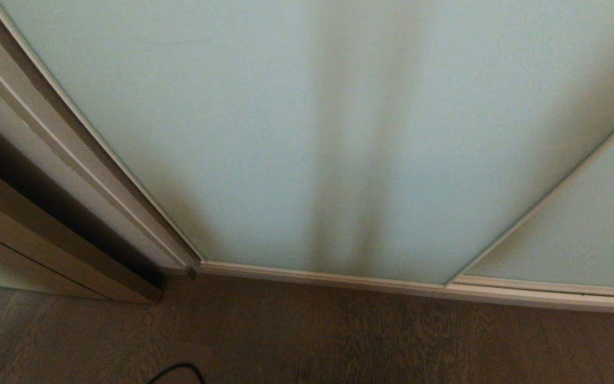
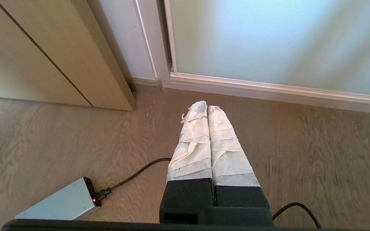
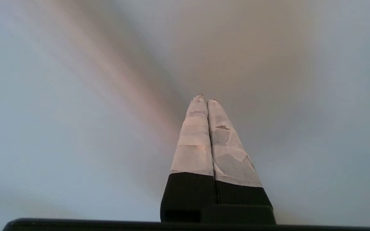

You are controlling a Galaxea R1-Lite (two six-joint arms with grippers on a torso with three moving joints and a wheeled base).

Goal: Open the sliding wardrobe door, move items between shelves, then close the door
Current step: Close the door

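Wood floor [image 1: 339, 336] before the shut sliding wardrobe door [image 1: 296, 133].
Only wrist views show grippers: left gripper [image 2: 207, 107] over floor, right gripper [image 3: 206, 98] facing glass, fingers together on both.

Your left gripper [image 2: 207, 107] points downward, its tape-wrapped fingers [image 2: 193, 144] pressed together with nothing between them. Your right gripper [image 3: 206, 98] is raised, its taped fingers [image 3: 198, 141] likewise closed flat against each other, holding nothing.

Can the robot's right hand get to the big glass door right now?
Probably yes. The right gripper, fingers shut, points straight at the frosted sliding wardrobe door, and nothing shows between them. Whether it already touches the glass cannot be told.
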